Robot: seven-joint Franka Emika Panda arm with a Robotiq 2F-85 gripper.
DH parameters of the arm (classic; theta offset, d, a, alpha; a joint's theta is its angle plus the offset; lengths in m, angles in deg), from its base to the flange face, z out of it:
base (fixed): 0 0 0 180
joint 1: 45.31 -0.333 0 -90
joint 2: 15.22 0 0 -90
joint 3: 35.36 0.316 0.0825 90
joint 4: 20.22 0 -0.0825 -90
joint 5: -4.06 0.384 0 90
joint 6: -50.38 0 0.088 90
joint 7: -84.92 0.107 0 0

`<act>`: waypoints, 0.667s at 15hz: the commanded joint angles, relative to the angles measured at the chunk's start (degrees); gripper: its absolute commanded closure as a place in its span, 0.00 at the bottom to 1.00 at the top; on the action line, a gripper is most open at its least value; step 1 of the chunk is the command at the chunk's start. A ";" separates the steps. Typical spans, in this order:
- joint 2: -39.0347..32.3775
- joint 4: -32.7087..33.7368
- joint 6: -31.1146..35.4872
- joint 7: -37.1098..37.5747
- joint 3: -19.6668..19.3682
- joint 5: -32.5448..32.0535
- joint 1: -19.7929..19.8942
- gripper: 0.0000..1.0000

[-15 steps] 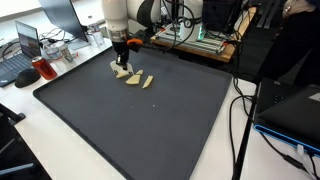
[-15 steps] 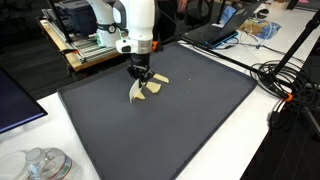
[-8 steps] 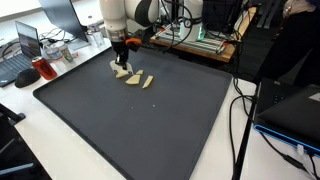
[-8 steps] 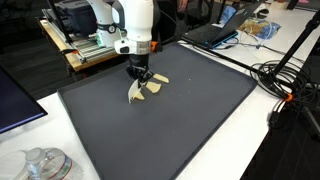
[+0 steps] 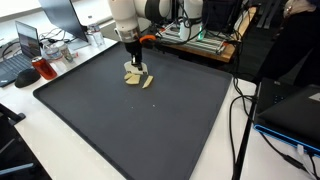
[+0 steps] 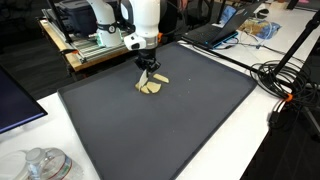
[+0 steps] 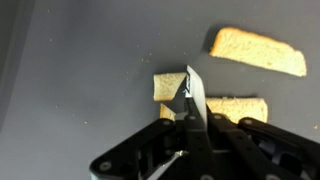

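Black end effector [image 7: 188, 80], jaws pressed together, hangs vertically from the arm [image 6: 146, 15], tips gripping a thin white object.

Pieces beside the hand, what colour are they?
The pieces are pale tan, clearest in the wrist view.

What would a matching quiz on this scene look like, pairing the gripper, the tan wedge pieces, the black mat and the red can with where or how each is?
Things:
1. robot gripper
2. tan wedge-shaped pieces
3. large flat black mat
4. red can

Place or state:
A. spread over the white table
B. off the mat, near an open laptop
C. shut, tips gripping a thin white object
D. lying close together on the mat

Pairs: 1-C, 2-D, 3-A, 4-B
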 commanded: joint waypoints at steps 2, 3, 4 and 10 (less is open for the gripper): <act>3.49 -4.89 -3.11 -4.13 3.61 6.23 0.14 0.99; 4.09 -5.25 -3.79 -4.91 4.10 7.13 0.36 0.99; 4.79 -5.65 -3.82 -4.18 3.87 6.88 0.10 0.99; 11.10 -7.74 -2.67 -2.94 3.23 5.76 -0.01 0.99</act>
